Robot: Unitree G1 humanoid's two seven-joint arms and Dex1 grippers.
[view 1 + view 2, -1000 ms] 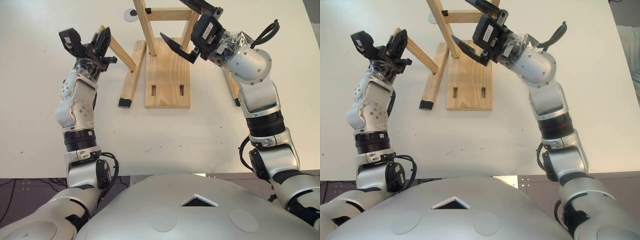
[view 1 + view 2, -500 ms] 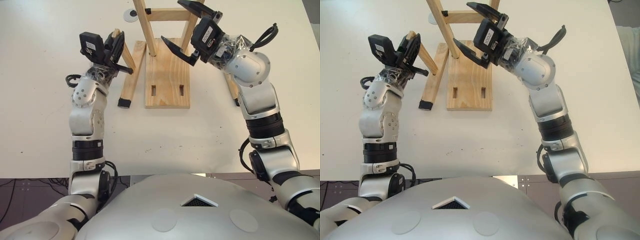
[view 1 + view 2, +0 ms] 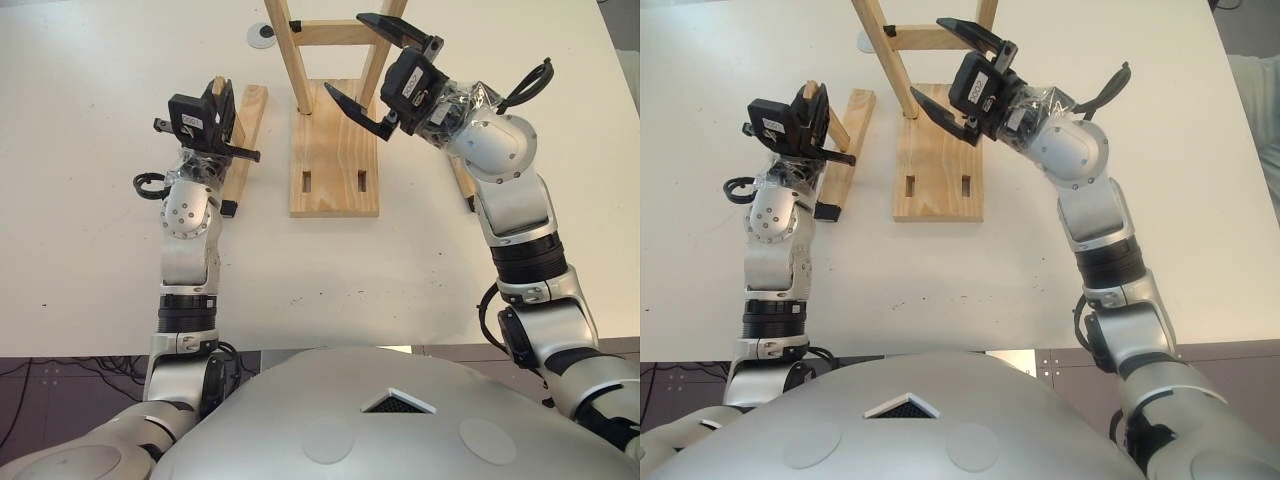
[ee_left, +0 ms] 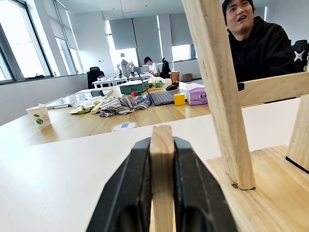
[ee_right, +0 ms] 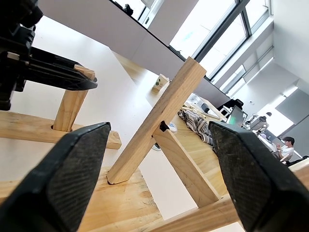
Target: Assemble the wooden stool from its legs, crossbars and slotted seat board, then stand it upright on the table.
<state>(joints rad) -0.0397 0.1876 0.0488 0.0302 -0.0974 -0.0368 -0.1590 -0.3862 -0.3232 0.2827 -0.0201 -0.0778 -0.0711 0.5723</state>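
Right gripper (image 3: 372, 68) held wide open, nothing grasped, above far end of seat board (image 3: 335, 170). Seat board laid flat on table (image 3: 80, 200), leg frame (image 3: 288, 50) stood upright in it. Left gripper (image 4: 162, 159) clamped on crossbar (image 4: 162, 137) of leg (image 3: 250, 105) laid just left of board.

Seat board (image 3: 335, 150) is looking like pale bare wood, matt, grain showing. Legs (image 3: 287, 50) standing on the board & leg frame (image 3: 245, 120) lying just left of it are showing same wood, w/ a black matt end cap (image 3: 228, 208). Left gripper (image 4: 162, 159) & right gripper (image 3: 344, 52) are showing black matt plastic. Right pads (image 5: 72, 174) are looking rough, grainy. Table (image 3: 100, 200) under the board is looking white, smooth, matt.
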